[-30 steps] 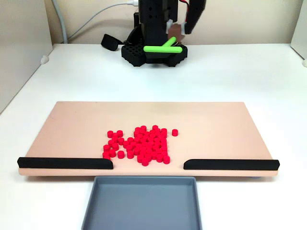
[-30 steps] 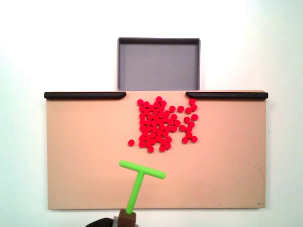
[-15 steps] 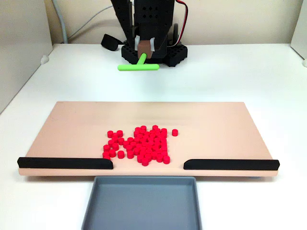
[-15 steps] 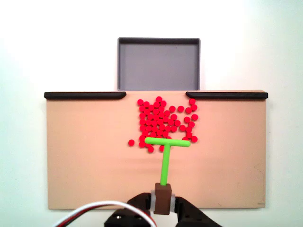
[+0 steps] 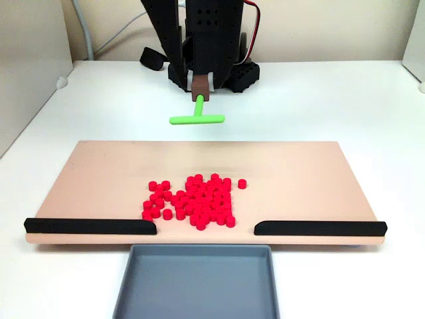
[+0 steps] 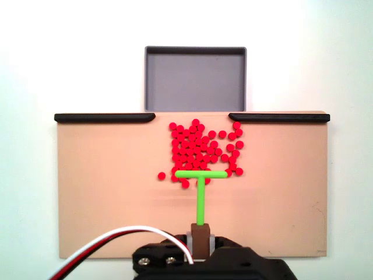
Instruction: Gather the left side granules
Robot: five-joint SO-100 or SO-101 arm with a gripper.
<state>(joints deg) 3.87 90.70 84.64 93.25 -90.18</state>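
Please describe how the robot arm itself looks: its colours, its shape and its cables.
The arm is black plastic, blocky, with round holes in its front plate. Its base is black and perforated too. The tool ends in a brown block between pale parts. Red and white cables run along the arm; a grey cable hangs down the wall behind it.

Top-down view: red granules (image 6: 201,151) clustered on a tan board (image 6: 105,192) near a grey tray (image 6: 195,79); a green T-shaped pusher (image 6: 201,192) overlaps the cluster's near edge.

The granules (image 6: 201,153) lie on the board (image 6: 105,192) between two rails, the tray (image 6: 195,79) just beyond.
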